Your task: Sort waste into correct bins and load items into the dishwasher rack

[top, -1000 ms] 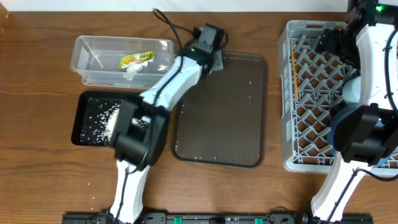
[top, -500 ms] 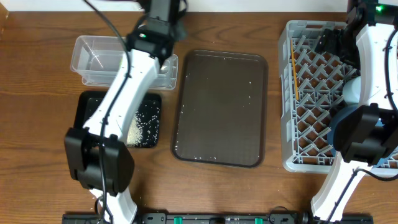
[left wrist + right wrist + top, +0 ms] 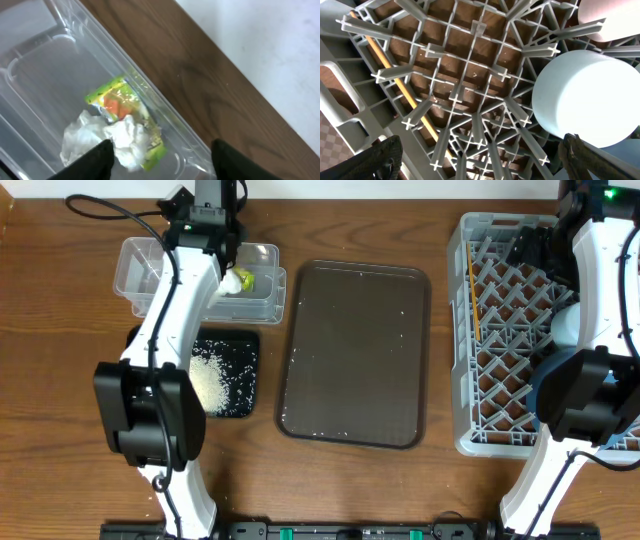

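Swung away from the far corner of the brown serving tray (image 3: 355, 350), where it was a second ago, the left arm (image 3: 175, 310) now reaches over the clear tub (image 3: 268, 252) at the far left of the table (image 3: 60, 480). The left gripper (image 3: 162, 157) hangs above the tub with its fingers spread wide and nothing between them. Below it, inside the tub near one wall, the yellow-green wrapper (image 3: 117, 100) lies touching a crumpled white tissue (image 3: 107, 140). Just in front of the tub, the black tray (image 3: 240, 345) holds the heap of rice (image 3: 208, 380). A few stray grains dot the brown serving tray in the middle. On the right, the grey rack (image 3: 455, 330) holds the yellow-orange stick (image 3: 472, 295) along its left side. The right gripper (image 3: 492, 157) hovers over the rack's lattice floor, fingers wide and empty, beside a light-blue bowl (image 3: 590, 95).
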Tool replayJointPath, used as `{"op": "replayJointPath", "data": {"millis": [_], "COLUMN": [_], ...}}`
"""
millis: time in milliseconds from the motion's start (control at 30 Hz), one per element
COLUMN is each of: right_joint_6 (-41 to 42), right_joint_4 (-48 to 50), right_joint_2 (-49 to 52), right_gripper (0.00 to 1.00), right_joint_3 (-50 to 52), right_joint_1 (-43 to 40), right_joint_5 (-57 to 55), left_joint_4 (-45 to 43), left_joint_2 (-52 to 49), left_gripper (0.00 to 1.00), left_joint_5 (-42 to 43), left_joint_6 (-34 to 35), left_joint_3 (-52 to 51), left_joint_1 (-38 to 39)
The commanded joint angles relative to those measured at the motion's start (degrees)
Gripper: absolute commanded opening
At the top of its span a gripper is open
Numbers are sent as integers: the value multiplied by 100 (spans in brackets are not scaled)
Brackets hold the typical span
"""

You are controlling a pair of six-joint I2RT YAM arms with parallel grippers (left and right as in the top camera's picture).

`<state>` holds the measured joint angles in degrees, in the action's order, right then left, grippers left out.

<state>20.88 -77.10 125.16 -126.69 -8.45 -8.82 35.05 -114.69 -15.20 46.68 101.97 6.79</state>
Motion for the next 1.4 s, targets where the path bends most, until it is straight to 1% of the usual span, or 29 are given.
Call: {"op": "replayJointPath", "data": {"millis": [0, 133, 300, 433, 533, 833, 933, 1033, 1167, 1200, 1367], "right_joint_6": [96, 94, 94, 94, 94, 94, 94, 96, 96, 96, 94], "right_joint_4": [-9, -9, -9, -9, -9, -9, -9, -9, -9, -9, -9], "right_joint_2": [-216, -216, -216, -216, -216, -216, -216, -216, -216, -216, -216], "right_gripper": [99, 99, 99, 99, 99, 99, 99, 99, 99, 99, 99], "right_joint_3": [-92, -92, -92, -92, -92, -92, -92, -92, -92, -92, -92], "right_joint_1": [-20, -20, -20, -20, -20, -20, -20, -20, -20, -20, -20], "right_joint_5": [-37, -37, -37, -37, -37, -37, -37, -37, -37, -37, -37], "left_joint_4": [59, 273, 1139, 2028, 2520, 4358, 4708, 4787, 4883, 4953, 5674], "left_joint_2": [-61, 57, 686, 1368, 1902, 3731, 4474, 5366, 6684, 6944, 8019], "left_gripper": [70, 74, 75, 75, 75, 75, 76, 75, 76, 86, 87], "left_joint_5": [-50, -52, -50, -55, -55, -55, -52, 2, 439, 535, 575], "left_joint_6": [127, 125, 125, 94, -94, -85, -24, -2, 17, 15, 15], "left_joint_3": [-20, -17, -17, -17, -17, -103, -439, -1043, -1974, -2114, -2312], "left_joint_1": [15, 13, 15, 13, 13, 13, 15, 15, 13, 13, 13]}}
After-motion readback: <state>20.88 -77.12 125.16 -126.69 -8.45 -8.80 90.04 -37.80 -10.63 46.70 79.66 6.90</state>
